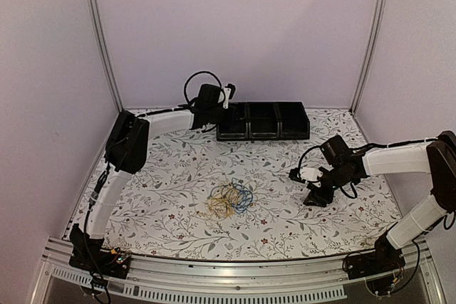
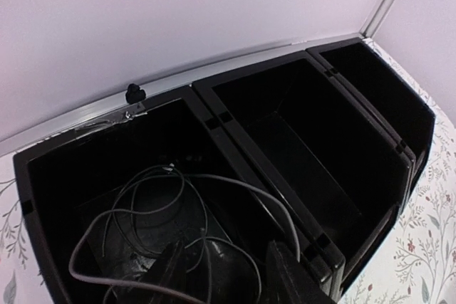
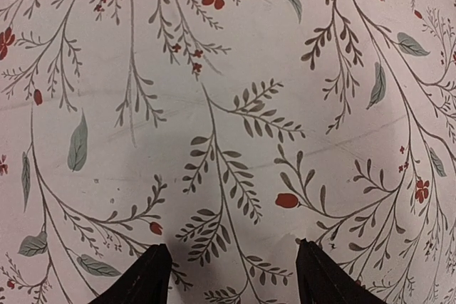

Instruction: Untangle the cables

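Observation:
A tangle of thin cables [image 1: 229, 201] lies on the floral tablecloth at the middle front, with yellow-orange loops [image 1: 221, 206] and blue loops [image 1: 244, 197] overlapping. A whitish-grey cable [image 2: 234, 179] lies in loose loops inside the left compartment of the black tray [image 2: 249, 76]. My left gripper [image 2: 229, 275] hangs open just above that compartment, with strands of the grey cable still at its jaws; in the top view it [image 1: 216, 120] is at the tray's left end. My right gripper [image 3: 231, 275] is open and empty above bare cloth, to the right of the tangle in the top view [image 1: 311, 196].
The black tray [image 1: 274, 135] with three compartments stands at the back of the table against the wall. Its middle [image 2: 299, 154] and right [image 2: 377, 90] compartments look empty. Pale enclosure walls and metal posts bound the table on three sides.

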You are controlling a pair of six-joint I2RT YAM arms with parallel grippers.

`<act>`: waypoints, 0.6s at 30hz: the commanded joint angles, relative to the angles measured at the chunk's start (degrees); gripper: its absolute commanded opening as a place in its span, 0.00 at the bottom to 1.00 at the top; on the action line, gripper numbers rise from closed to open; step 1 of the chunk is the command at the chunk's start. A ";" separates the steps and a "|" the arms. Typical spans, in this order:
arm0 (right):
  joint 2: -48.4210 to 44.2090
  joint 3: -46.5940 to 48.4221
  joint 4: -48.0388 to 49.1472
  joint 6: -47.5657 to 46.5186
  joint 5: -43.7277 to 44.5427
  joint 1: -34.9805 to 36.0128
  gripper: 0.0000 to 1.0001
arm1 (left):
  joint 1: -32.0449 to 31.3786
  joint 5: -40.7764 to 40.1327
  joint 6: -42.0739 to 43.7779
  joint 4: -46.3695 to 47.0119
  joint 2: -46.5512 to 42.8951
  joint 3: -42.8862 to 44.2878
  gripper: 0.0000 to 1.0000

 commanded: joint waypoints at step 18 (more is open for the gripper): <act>-0.35 1.74 -0.53 -0.24 0.12 1.43 0.64 | -3.18 -9.87 9.69 -1.01 -33.08 -24.09 0.60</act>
